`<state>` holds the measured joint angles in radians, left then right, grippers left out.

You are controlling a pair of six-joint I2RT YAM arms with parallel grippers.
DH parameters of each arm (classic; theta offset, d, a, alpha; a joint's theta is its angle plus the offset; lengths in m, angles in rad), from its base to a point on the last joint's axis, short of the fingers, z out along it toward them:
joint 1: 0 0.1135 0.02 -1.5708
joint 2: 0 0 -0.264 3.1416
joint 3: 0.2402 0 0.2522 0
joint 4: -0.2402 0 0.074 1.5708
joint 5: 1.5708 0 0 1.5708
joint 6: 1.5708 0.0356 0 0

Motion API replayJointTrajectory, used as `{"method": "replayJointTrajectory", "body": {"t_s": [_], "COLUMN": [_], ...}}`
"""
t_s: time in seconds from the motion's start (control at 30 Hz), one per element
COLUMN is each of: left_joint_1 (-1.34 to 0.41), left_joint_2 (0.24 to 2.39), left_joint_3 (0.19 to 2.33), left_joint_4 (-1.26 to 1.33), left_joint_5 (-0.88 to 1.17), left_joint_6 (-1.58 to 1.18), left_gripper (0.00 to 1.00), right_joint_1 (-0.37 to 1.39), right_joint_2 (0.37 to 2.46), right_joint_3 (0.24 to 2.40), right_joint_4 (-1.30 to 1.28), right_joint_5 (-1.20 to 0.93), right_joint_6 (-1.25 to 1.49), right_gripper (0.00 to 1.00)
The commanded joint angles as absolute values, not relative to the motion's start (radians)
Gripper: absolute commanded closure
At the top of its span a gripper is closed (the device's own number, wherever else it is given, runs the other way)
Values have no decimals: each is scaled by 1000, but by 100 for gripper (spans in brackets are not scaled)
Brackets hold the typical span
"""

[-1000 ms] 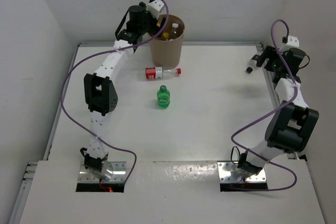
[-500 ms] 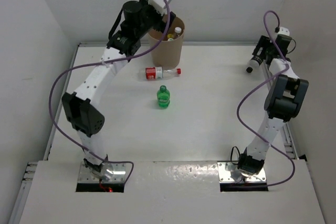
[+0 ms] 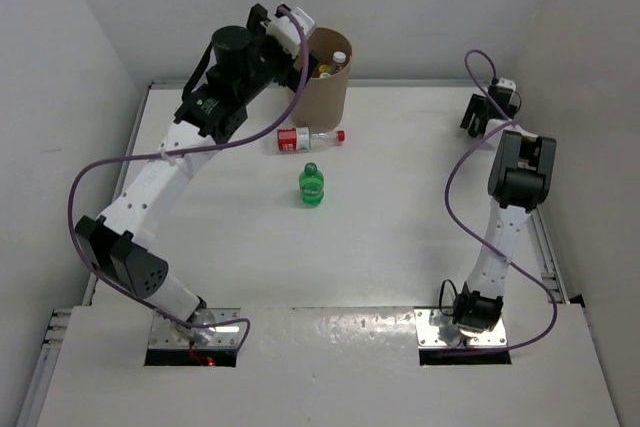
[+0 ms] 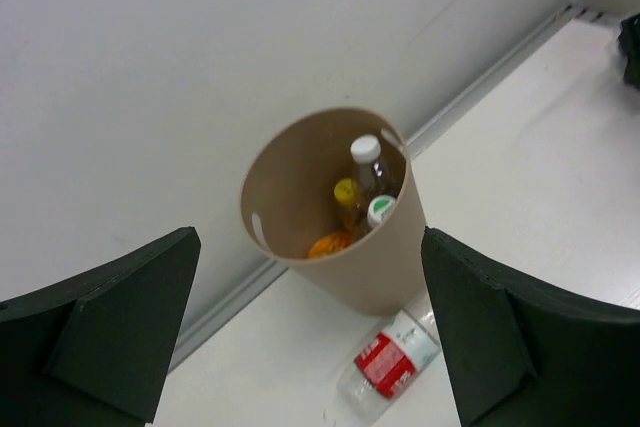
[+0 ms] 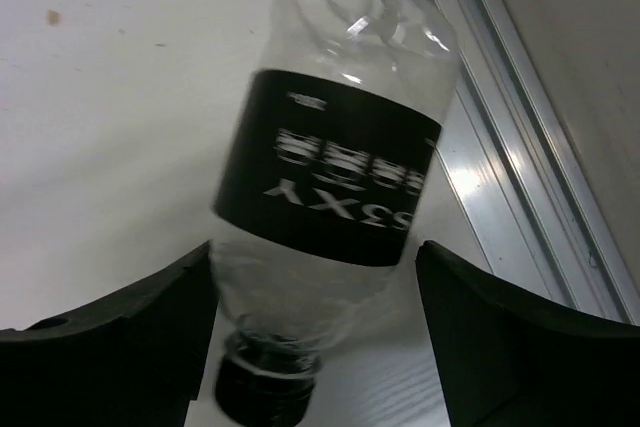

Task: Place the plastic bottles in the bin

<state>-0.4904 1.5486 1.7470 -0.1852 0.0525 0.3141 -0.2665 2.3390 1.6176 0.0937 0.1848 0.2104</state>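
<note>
Plastic bottles lie in three places. A clear crinkled bottle with a black label and dark cap lies on its side at the far right of the white table, beside a grey metal rail, its cap towards the right wrist camera. The right gripper straddles it with dark fingers apart on either side. The bottle's shoulder meets the left one in the picture and a sliver of table shows before the other, so no clamp shows. A clear bottle with a red label and red cap lies on its side just in front of the tall tan round bin of cardboard colour. A small green bottle stands upright nearer the arms, apart from it. The bin tapers downwards like a paper cup, is smooth-walled with small slots near the rim, and stands at the far edge against the wall. It holds a clear white-capped bottle, a yellow-capped one, another white cap and an orange one. The left gripper hangs above the bin with its dark wedge-shaped fingers spread wide and empty. The bin's mouth shows between them, and the red-labelled bottle lies below and beyond.
</note>
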Motion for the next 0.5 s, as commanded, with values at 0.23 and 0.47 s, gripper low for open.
{"method": "replayJointTrajectory", "body": {"t_s": [0.23, 0.47], "left_joint_1": [-437, -354], "left_joint_2": [1410, 1335], "left_joint_3": [1586, 1462], "left_joint_4": [-227, -186], "left_joint_5": [-15, 18], "left_joint_6": [298, 196], "left_gripper": [0, 0], "right_joint_1": [-256, -158], "right_joint_2": [2324, 1967], "right_joint_3": [1642, 1384], "right_joint_4": [212, 333], "right_joint_5": [94, -179], "right_joint_6": [149, 228], "right_gripper": [70, 89]}}
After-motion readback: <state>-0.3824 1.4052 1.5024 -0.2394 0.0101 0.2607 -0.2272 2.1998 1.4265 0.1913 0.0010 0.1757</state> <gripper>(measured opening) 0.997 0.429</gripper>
